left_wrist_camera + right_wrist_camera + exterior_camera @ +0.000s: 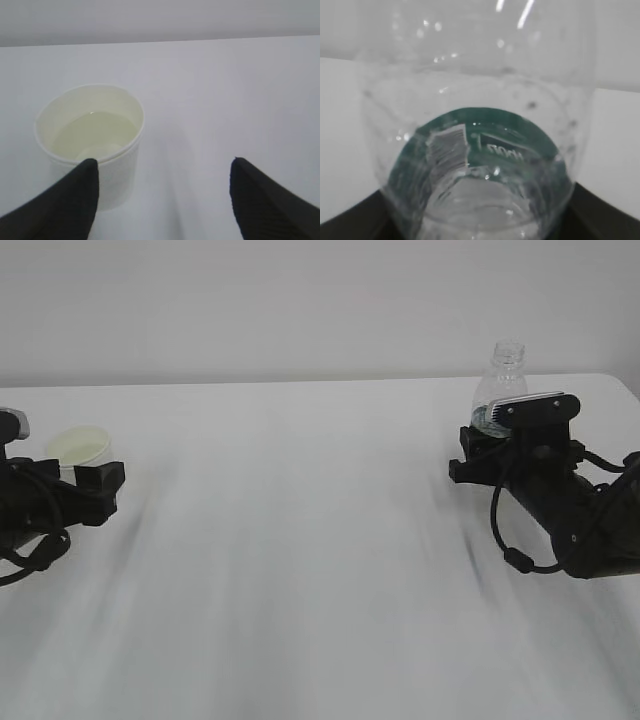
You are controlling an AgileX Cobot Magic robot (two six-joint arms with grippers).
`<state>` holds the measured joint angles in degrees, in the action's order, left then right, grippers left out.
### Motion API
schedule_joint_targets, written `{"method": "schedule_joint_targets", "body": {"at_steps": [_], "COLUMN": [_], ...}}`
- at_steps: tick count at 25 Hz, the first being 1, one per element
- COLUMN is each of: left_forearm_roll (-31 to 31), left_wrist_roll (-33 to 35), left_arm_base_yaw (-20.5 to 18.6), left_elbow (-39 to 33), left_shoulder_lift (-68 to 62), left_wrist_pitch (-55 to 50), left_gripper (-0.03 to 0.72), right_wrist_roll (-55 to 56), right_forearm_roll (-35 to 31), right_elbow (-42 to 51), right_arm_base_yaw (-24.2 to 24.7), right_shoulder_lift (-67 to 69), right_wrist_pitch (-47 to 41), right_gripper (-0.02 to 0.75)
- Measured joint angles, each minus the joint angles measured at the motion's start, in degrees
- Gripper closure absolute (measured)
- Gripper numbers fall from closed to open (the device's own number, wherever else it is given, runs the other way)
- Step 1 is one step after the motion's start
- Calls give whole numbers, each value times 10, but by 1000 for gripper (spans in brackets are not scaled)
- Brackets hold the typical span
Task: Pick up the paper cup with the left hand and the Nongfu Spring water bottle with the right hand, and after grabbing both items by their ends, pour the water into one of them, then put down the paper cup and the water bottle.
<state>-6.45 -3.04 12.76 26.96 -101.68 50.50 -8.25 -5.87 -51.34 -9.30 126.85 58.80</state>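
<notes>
White table (320, 570) under a plain pale wall, exterior view slanting down across it. Paper cup (79, 450) upright at far left of the table, cream inside showing, tucked just behind the left hand (95, 485), which is held up above the table. From the left wrist view: cup (90, 145) standing on the table, holding a shallow pool of clear water (95, 134), rim round and undented. Left gripper (165, 187) spread wide, two black fingertips (75, 195) far apart; the near-side fingertip overlaps the cup's lower wall in the picture, contact or not impossible to tell; the other fingertip well clear of it, bare table between. No grip on the cup. Nongfu Spring water bottle (503, 380) upright at far right, capless threaded neck on top, clear shoulder rising above the grey plate (533, 406) on the right hand's wrist, green band mostly hidden behind that arm. Right hand (490, 455) low on the table, black cable (515, 540) looping beneath. From the right wrist view: bottle (475, 150) filling nearly the whole picture, green label (485, 145) with white marks seen through the clear wall, droplets on the inside. Dark finger edges (350, 220) at both lower corners, flanking the bottle's base; jaws moderately apart with the bottle between them. Clamped or merely standing around it: cannot tell. Cup and bottle well apart, opposite ends of the table.
</notes>
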Motion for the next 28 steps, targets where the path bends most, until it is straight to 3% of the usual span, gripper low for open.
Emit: {"method": "schedule_joint_targets", "body": {"at_steps": [28], "left_forearm_roll": [0], "left_wrist_roll": [1], "left_arm_base_yaw": [0], "left_elbow": [0], "left_shoulder_lift": [0], "left_wrist_pitch": [-4], "left_gripper": [101], "right_wrist_roll": [-2], "right_forearm_roll": [-1], "right_elbow": [0], "right_arm_base_yaw": [0], "right_shoulder_lift": [12], "right_wrist_pitch": [1], "right_gripper": [272]}}
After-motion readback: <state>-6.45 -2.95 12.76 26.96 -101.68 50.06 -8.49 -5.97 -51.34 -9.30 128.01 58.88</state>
